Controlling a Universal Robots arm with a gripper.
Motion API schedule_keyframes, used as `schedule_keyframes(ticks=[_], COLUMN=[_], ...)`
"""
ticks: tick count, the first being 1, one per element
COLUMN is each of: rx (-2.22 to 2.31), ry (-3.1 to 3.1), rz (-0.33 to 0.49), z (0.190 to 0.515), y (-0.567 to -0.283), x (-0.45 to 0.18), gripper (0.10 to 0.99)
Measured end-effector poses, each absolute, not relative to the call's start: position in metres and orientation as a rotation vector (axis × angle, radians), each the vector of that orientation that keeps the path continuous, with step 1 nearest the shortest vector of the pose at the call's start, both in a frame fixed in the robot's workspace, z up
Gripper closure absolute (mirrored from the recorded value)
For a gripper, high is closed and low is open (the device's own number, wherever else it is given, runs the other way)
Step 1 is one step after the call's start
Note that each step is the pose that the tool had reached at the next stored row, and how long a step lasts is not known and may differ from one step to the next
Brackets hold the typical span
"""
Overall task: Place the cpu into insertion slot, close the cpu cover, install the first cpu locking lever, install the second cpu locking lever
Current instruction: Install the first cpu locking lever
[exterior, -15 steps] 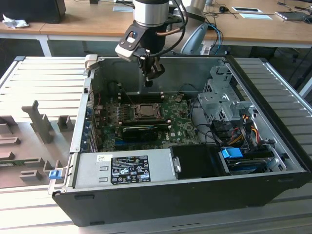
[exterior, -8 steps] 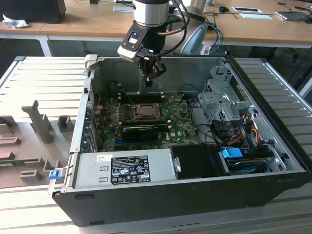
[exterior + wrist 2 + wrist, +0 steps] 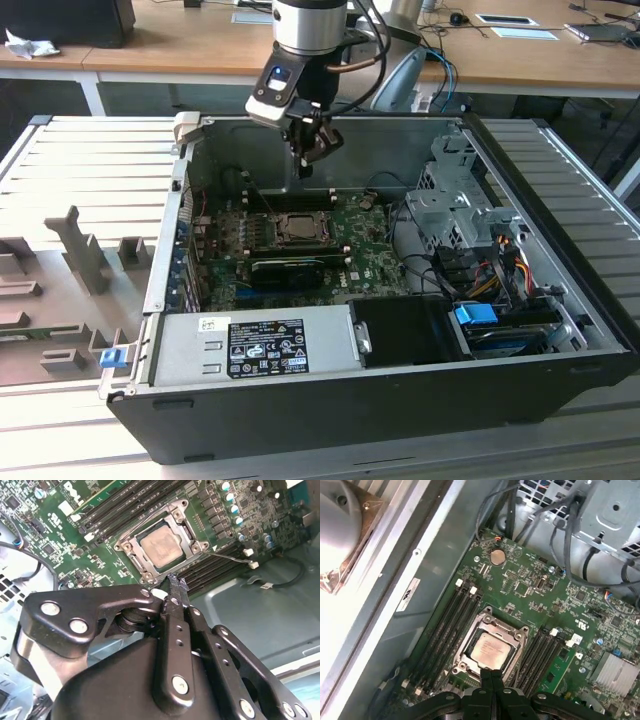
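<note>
Motherboard (image 3: 530, 587) lies flat. Insertion slot (image 3: 296, 228) mid-board. The cpu cover (image 3: 131, 552) is down on the slot, with the cpu (image 3: 161, 548) seated in its window. Thin wire lever (image 3: 230, 557) juts beside the slot and looks unlatched. My gripper (image 3: 175, 582) hovers over the slot's edge, jaws pressed together, empty. Risk: coming down off-line, my tips scrape the cpu or skid off the lever.
</note>
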State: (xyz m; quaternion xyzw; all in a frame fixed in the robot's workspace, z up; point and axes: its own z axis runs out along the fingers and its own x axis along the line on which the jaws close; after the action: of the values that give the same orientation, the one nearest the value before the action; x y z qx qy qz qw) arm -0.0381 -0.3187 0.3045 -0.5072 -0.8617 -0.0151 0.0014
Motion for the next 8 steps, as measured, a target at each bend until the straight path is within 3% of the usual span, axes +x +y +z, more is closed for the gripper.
schedule_keyframes(ticks=[8], rx=[-1.446], ry=[-2.784], rz=[-0.047], z=[0.3045], y=[-0.3187], x=[-0.0381], gripper=[0.980])
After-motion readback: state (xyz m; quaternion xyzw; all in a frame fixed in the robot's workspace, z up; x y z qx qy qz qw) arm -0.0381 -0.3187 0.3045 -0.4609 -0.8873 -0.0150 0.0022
